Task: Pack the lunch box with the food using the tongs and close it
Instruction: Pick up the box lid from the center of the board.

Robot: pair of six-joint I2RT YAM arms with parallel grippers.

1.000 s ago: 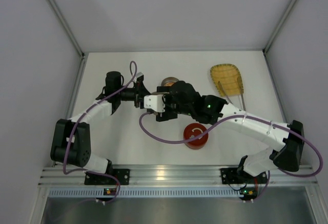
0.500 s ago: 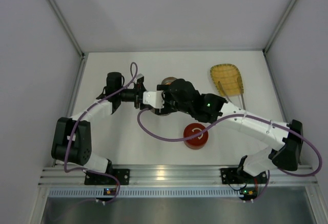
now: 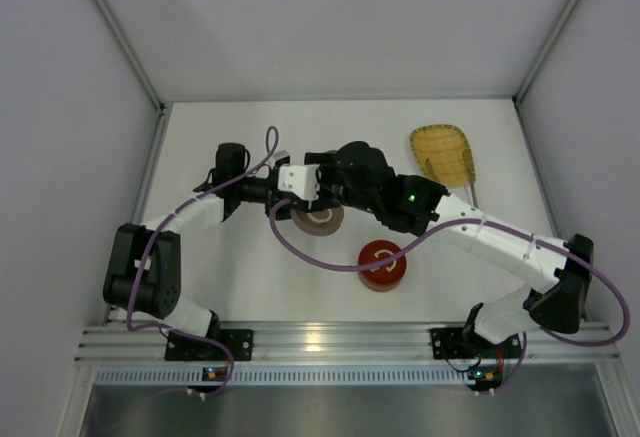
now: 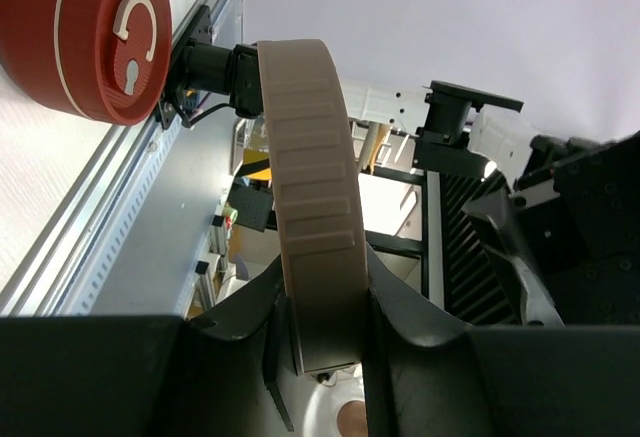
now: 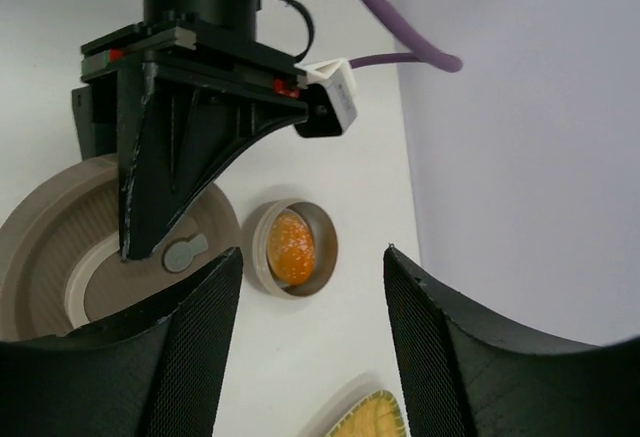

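Observation:
My left gripper (image 4: 320,287) is shut on the rim of a beige round lid (image 4: 310,187), held edge-on; from above that lid (image 3: 318,219) shows beside the left gripper (image 3: 283,193). In the right wrist view the lid (image 5: 60,257) has a grey tab. My right gripper (image 5: 312,252) hangs open and empty over a small round lunch box tin (image 5: 325,242) with the orange food (image 5: 290,247) inside. The right gripper (image 3: 322,165) hides the tin from above. The tongs (image 3: 471,189) lie at the woven tray.
A red round lid (image 3: 382,264) lies near the front middle, also at the upper left of the left wrist view (image 4: 80,37). The yellow woven tray (image 3: 443,155) sits at the back right. White walls (image 3: 100,107) enclose the table on three sides.
The left arm has held the beige lid nearly still, and it now shows below the grippers. The right gripper has moved toward the back, over the tin, and its jaws have narrowed slightly.

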